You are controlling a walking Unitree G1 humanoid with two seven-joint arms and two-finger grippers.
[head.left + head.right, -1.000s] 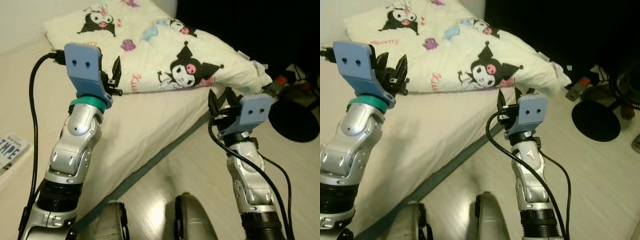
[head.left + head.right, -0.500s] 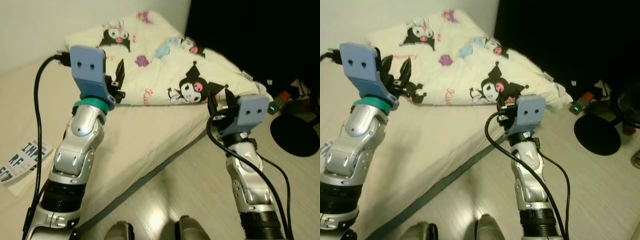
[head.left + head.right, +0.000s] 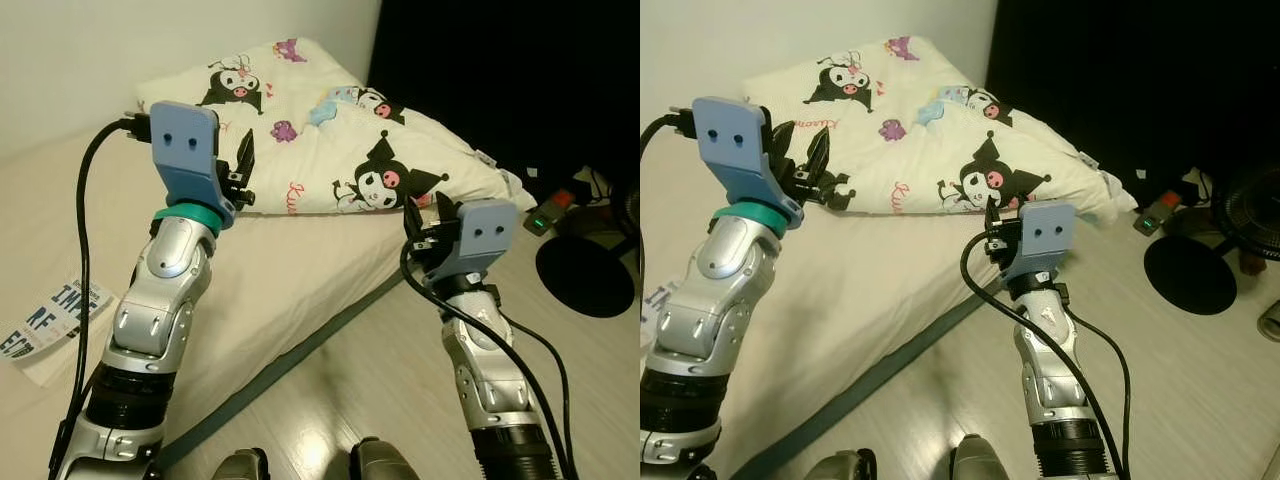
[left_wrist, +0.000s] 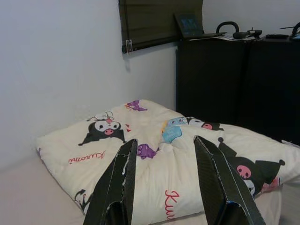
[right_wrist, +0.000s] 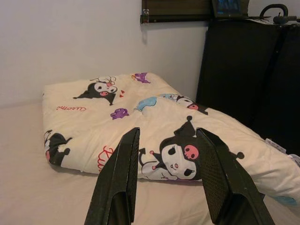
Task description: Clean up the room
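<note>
Both hands raised before a folded quilt on the bed.

The quilt [image 3: 330, 150], cream with cartoon prints, is seen lying folded at the bed's [image 3: 290, 270] far corner, against the wall and beside dark furniture [image 4: 234, 84]. The left hand [image 3: 243, 165] is held over the bed just short of the quilt, fingers [image 4: 117, 183] parted and nothing gripped. The right hand [image 3: 428, 215] is held at the bed's near edge, over the floor [image 3: 400, 350], likewise parted and empty. A booklet [image 3: 50, 315] is seen near the bed's left edge. On the floor to the right, a fan base [image 3: 585, 275] and a power strip [image 3: 550, 210] are seen.
</note>
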